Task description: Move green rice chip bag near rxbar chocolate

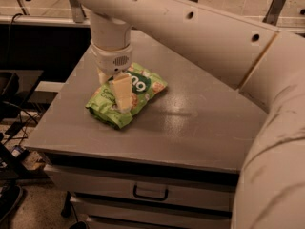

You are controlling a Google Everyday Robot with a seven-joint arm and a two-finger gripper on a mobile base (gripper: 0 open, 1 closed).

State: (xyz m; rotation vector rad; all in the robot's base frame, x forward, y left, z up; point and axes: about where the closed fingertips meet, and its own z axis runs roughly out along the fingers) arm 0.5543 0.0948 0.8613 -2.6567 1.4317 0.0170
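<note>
The green rice chip bag (136,97) lies on the left part of the grey table top (200,128), its dark "Dang" patch facing up. My gripper (112,93) hangs from the white arm directly over the bag's left half. It is open, with one cream finger (121,92) resting across the bag's front and the other at its far left edge. The bag lies flat on the table. The rxbar chocolate is out of view, and the arm covers the back of the table.
The big white arm (214,37) sweeps across the back and right of the table. A drawer with a dark handle (150,193) sits under the front edge. Dark furniture and cables (14,128) stand on the floor to the left.
</note>
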